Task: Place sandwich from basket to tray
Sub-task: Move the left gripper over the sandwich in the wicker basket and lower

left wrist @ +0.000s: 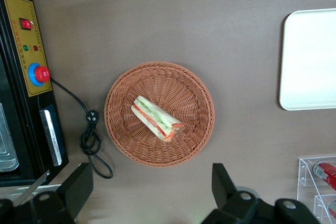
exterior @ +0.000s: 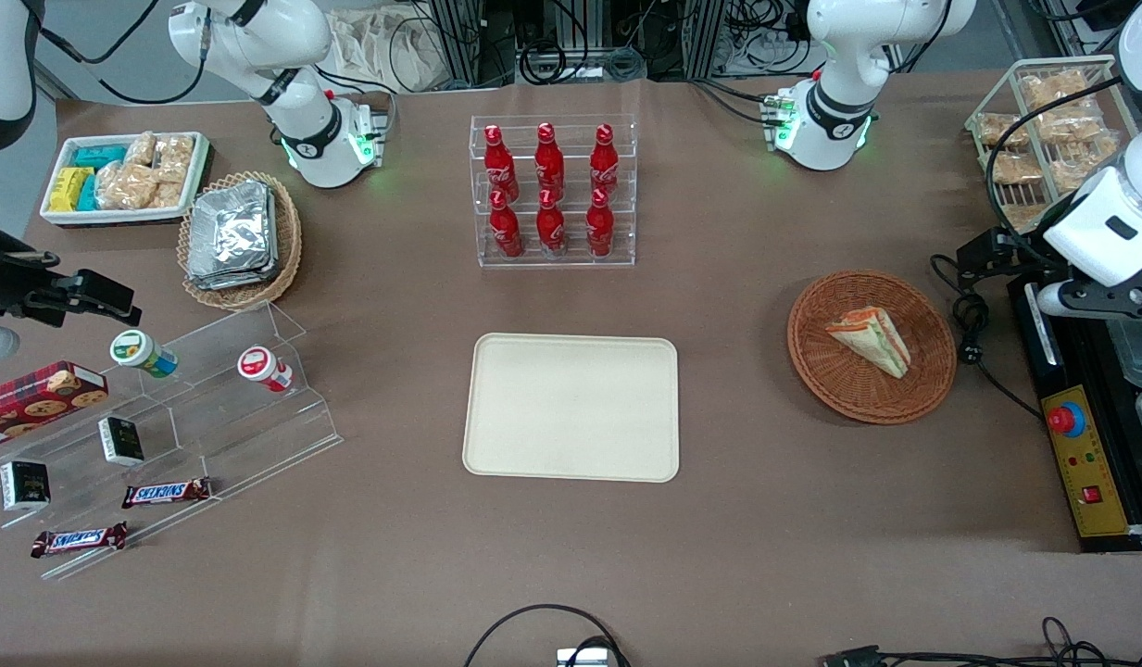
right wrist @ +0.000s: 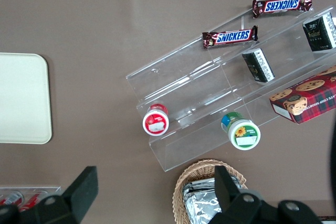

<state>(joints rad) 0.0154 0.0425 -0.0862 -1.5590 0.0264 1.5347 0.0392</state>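
Note:
The sandwich is a triangular wedge of white bread with orange, red and green layers. It lies in the round reddish-brown wicker basket, a little off centre. The left wrist view looks down on both the sandwich and the basket. My gripper hangs high over the table just outside the basket's rim, open, with only bare table between its fingers. In the front view the gripper is beside the basket, toward the working arm's end. The cream tray lies flat near the table's middle with nothing on it.
A black control box with a red button and a coiled cable lie beside the basket. A clear rack of red bottles stands farther from the front camera than the tray. A wire rack of snacks stands by the working arm.

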